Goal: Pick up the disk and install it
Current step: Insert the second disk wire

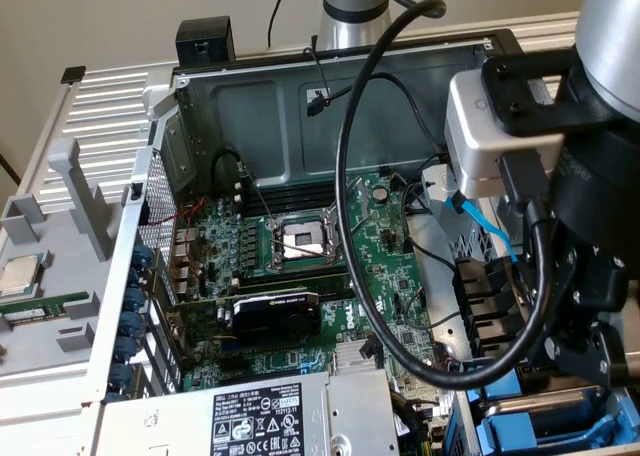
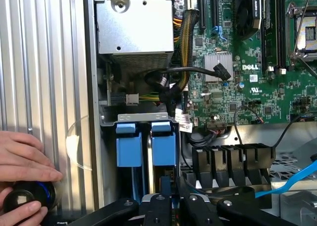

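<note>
in the wrist view a person's hand [image 2: 25, 174] rests on a black knob [image 2: 27, 198] over the ribbed counter [image 2: 44, 77]. the arm reaches down at the exterior view's right into the open computer case [image 1: 300, 106]. the claw [image 2: 173, 196], pressed nearly together, sits at the drive bay by the blue carrier tabs [image 2: 163, 144] of the disk [image 2: 157, 176].

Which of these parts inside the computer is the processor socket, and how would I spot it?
Start at the green motherboard in the open computer case. Near its middle sits the processor socket, a square silver metal frame. Unlike the black graphics card beside it, it is shiny and open.
</note>
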You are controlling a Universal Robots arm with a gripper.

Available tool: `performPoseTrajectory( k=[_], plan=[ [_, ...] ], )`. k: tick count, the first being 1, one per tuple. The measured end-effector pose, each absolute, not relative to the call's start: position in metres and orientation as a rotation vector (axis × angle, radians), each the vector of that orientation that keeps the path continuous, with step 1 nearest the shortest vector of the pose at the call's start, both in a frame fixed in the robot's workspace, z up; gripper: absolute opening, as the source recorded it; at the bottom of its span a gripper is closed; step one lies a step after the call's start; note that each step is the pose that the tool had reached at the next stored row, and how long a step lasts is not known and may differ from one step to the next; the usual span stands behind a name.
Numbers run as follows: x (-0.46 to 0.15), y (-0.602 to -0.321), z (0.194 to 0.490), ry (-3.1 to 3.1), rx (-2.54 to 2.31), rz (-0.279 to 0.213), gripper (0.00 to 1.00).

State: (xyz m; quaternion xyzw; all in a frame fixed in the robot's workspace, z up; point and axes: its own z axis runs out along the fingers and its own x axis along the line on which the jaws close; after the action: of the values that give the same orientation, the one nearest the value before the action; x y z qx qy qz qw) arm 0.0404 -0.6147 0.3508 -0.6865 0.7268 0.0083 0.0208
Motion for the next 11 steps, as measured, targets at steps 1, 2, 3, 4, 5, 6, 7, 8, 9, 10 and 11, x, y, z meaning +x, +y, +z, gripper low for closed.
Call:
performPoseTrajectory(
  k=[1, 2, 3, 4, 5, 6, 7, 8, 9, 10, 11],
  plan=[
    [0.0404, -0.6147, 0.3506, 2.254, -2.128, 0.026, 0.16],
    [0.0404, -0.6146, 0.3504, 2.254, -2.129, 0.026, 0.16],
    [0.0404, -0.6146, 0.3501, 2.254, -2.128, 0.026, 0.16],
    [0.0404, -0.6147, 0.3497, 2.254, -2.129, 0.026, 0.16],
    [0.0404, -0.6147, 0.3495, 2.254, -2.129, 0.026, 0.16],
    [0.0404, -0.6147, 0.3494, 2.254, -2.129, 0.026, 0.16],
    [0.0404, -0.6147, 0.3494, 2.254, -2.129, 0.026, 0.16],
    [0.0404, -0.6145, 0.3492, 2.254, -2.128, 0.026, 0.16],
    [0.0404, -0.6144, 0.3492, 2.254, -2.128, 0.026, 0.16],
    [0.0404, -0.6144, 0.3492, 2.254, -2.128, 0.026, 0.16],
    [0.0404, -0.6144, 0.3493, 2.254, -2.128, 0.026, 0.16]
  ],
)
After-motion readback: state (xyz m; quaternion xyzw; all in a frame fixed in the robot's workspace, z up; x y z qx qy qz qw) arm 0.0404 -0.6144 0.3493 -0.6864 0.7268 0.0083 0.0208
